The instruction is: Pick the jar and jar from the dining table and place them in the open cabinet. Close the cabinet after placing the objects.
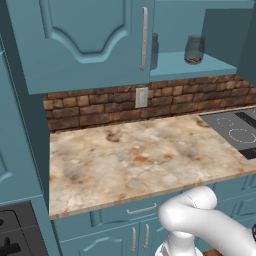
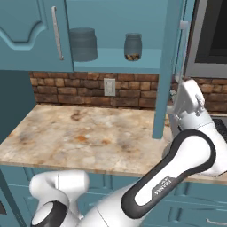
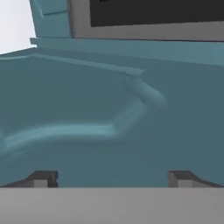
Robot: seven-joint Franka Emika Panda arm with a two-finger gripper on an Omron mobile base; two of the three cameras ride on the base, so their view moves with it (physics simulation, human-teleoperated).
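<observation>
Both jars stand on the teal shelf (image 2: 111,60) of the open cabinet: the wide smoky grey jar (image 2: 83,44) at the left, the small clear jar (image 2: 132,46) with a brownish bottom to its right. From the left base the small jar (image 1: 194,50) shows fully, while the wide jar (image 1: 154,50) is half hidden behind the shut left door (image 1: 85,40). The right door (image 2: 166,66) stands swung out. My gripper (image 3: 113,179) is open and empty, its fingertips (image 3: 41,178) close against that door's arched outer panel. My white hand (image 2: 188,99) sits just right of the door. The dining table is out of view.
Below the cabinet lies a beige marbled counter (image 1: 140,155) with a black cooktop (image 1: 235,131) at its right end. A brick backsplash with a wall outlet (image 2: 109,87) runs behind it. A microwave (image 2: 213,35) hangs right of the open door. Teal drawers (image 1: 140,210) line the counter front.
</observation>
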